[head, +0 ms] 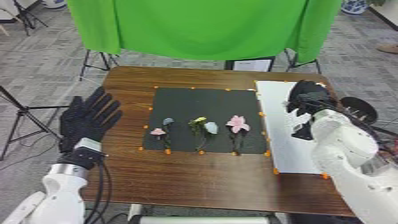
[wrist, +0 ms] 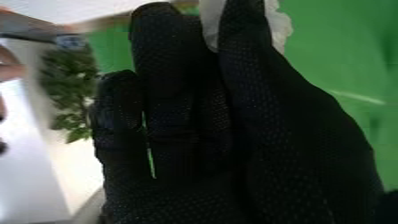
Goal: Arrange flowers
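My left hand (head: 87, 117) is held open over the table's left edge, its fingers straight. My right hand (head: 311, 97) is over the white board (head: 289, 157) on the right. In the right wrist view, a white flower (wrist: 278, 25) with soft, uneven edges shows behind the fingertips of my right hand (wrist: 213, 135), which seems to pinch it; the glove hides most of it. On the dark mat (head: 185, 106) lie a small pink flower with a bluish one (head: 168, 121), a yellowish and pale-blue pair (head: 210, 128) and a larger pink flower (head: 237, 124).
Orange markers edge the mat and board on the brown table (head: 195, 175). Beside my right wrist is a dark round object (head: 359, 110). Beyond the table hang a green cloth (head: 195, 27) and its stands; a framed sheet (head: 250, 65) stands behind the far edge.
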